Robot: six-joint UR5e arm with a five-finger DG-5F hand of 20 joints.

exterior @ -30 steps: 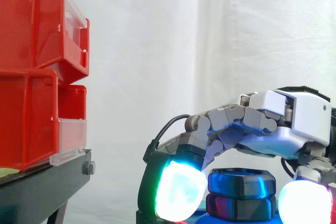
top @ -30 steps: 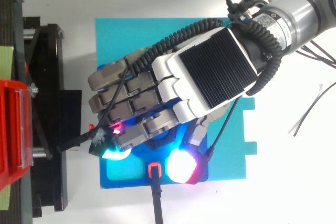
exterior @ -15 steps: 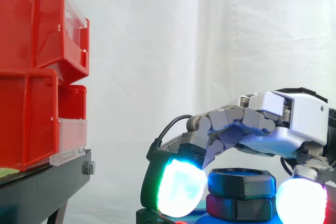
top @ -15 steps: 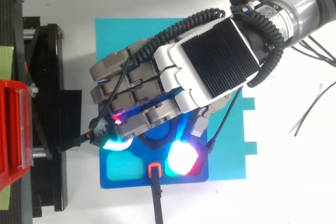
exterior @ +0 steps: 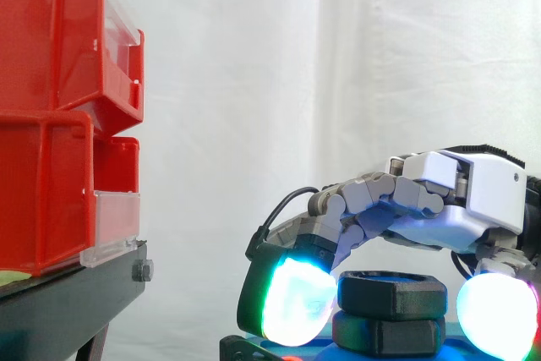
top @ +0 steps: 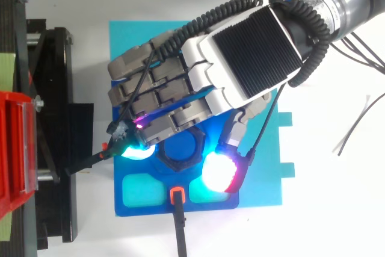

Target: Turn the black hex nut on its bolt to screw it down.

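The black hex nut (top: 180, 150) sits on its bolt, whose blue top shows through the hole, on a blue base (top: 139, 192). In the side view the nut (exterior: 393, 293) rests on a second black hex piece (exterior: 387, 332). My hand (top: 240, 58) reaches in from the upper right and arches over the nut with its fingers curled. A cyan-green fingertip (exterior: 296, 302) sits against the nut's left side. The white-red thumb pad (top: 220, 173) sits at its lower right. In the side view the hand (exterior: 473, 200) hovers just above the nut.
The blue base lies on a turquoise sheet (top: 126, 40) on the white table. Red bins (exterior: 51, 57) stand on a black stand (exterior: 68, 302) to the left, close to the fingertips. Thin loose black wires (top: 361, 126) lie at the right.
The hand has swung round and shifted up in the top view, and the nut's top now shows between fingertip and thumb. The blue glow on the nut has faded.
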